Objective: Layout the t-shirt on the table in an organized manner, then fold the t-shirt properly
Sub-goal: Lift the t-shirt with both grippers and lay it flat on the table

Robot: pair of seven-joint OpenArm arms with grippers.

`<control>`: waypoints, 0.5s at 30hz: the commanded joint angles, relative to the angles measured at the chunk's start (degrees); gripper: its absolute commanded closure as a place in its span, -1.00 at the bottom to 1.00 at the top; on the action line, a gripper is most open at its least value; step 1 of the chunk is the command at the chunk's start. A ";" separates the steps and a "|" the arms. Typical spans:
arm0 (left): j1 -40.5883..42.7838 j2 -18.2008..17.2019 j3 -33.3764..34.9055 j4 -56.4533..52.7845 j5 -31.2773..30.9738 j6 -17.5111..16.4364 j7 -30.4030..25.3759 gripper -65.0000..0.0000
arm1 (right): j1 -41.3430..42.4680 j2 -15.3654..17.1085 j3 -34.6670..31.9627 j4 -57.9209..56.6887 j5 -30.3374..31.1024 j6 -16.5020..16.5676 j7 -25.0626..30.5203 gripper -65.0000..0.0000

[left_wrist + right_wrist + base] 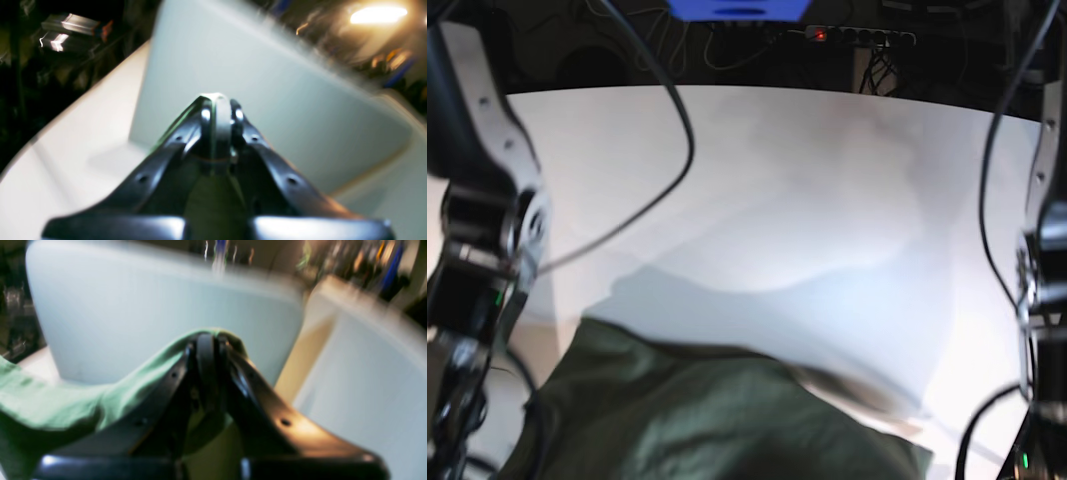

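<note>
Base view is showing the t-shirt [717, 420] hanging raised over the near part of the table [767, 180], spread between the two arms, probably so it can be laid down flat. Right gripper [209, 340] is pinching green cloth between closed jaws, the fabric trailing off to one side. Left gripper [218, 100] is also closed, and dark cloth seems to be lying between its fingers, though blur is making that uncertain.

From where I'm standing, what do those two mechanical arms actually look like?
Both arms are black and silver-grey, with loose black cables hanging beside them. Each ends in a glossy black two-fingered tool, left and right, the fingers tapering to a point and dotted with small screw holes.
</note>
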 commanded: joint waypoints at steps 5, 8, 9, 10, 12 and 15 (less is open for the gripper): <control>-9.35 1.76 0.37 -2.29 -0.12 -0.20 -1.34 0.99 | 10.51 2.28 -0.14 -3.27 0.68 -0.19 5.00 1.00; -9.35 1.67 0.64 -1.94 -0.12 -0.20 -1.34 0.99 | 9.72 2.46 0.04 -1.78 0.68 -0.19 4.91 1.00; -8.95 1.41 0.64 -1.41 -0.12 -0.20 -1.34 0.99 | 7.87 2.55 0.21 -0.72 0.68 -0.19 4.91 1.00; -6.22 1.23 0.46 -0.45 -0.21 -0.20 -1.34 0.99 | 5.06 2.72 0.92 1.65 0.68 -0.19 4.91 1.00; -0.95 0.35 -0.07 3.42 -0.21 -0.20 -1.34 0.99 | -1.18 2.81 2.32 7.10 0.68 -0.19 4.82 1.00; 8.20 -2.02 -0.51 7.11 -0.21 -0.20 -1.60 0.99 | -11.73 2.55 3.29 14.05 0.86 -0.19 5.00 1.00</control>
